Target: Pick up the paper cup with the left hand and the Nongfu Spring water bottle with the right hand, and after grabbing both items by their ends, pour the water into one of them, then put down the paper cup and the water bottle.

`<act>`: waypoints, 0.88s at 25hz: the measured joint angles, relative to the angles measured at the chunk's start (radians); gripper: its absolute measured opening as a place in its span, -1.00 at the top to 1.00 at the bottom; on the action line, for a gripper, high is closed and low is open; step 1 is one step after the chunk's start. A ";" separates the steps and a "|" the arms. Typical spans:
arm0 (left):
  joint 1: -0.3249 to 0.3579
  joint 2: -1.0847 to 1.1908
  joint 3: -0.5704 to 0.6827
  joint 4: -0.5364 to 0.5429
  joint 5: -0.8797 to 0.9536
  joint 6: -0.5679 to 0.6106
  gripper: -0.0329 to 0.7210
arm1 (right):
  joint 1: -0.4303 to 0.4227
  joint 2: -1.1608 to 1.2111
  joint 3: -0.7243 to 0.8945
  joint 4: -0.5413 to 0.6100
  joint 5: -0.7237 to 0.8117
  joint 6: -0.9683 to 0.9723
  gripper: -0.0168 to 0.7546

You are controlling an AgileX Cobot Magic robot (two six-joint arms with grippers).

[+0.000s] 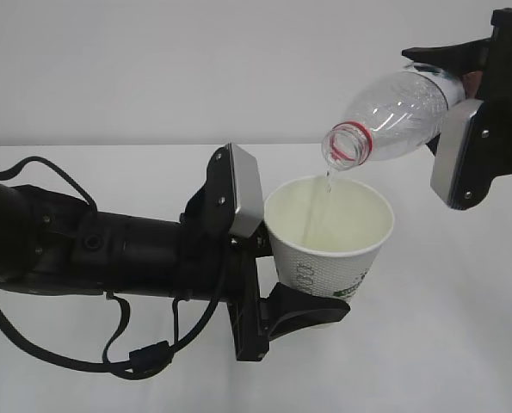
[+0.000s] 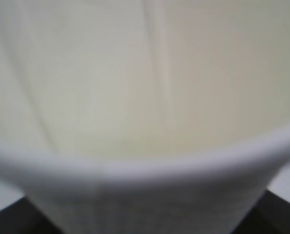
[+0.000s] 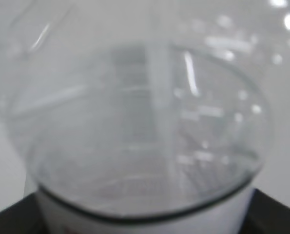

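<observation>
Nearest the exterior camera, the left gripper clamps the cup low on its wall, one jaw behind at 9 o'clock and one across the front at 6 o'clock. Upright and clear of the table, the cup fills the left wrist view, its rim a blurred white band.

At 1 o'clock from the cup, the right gripper grips the bottle round its rear end, with the label half hidden between the jaws. Tilted neck-down, the bottle has its open mouth just above the cup's far rim, and a thin stream of water falls inside.

My judgement is that the cup is light and soft-walled, so too hard a squeeze would crumple it; the stiffer lower wall near the base is the right place to hold it. It grows heavier as it fills. Thin, ribbed and slippery, the bottle lightens as it empties; an end grip leaves it prone to swivel.
</observation>
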 joint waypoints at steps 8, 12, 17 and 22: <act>0.000 0.000 0.000 0.000 0.000 0.000 -0.51 | 0.000 0.000 0.000 0.003 0.000 0.000 -0.28; 0.000 0.000 0.000 0.000 0.000 0.000 -0.51 | 0.000 0.000 0.000 0.003 0.000 -0.002 -0.28; 0.000 0.000 0.000 0.000 0.000 0.000 -0.51 | 0.000 0.000 0.000 0.003 0.000 -0.004 -0.28; 0.000 0.000 0.000 0.000 0.000 0.000 -0.51 | 0.000 0.000 0.000 0.005 0.000 -0.005 -0.28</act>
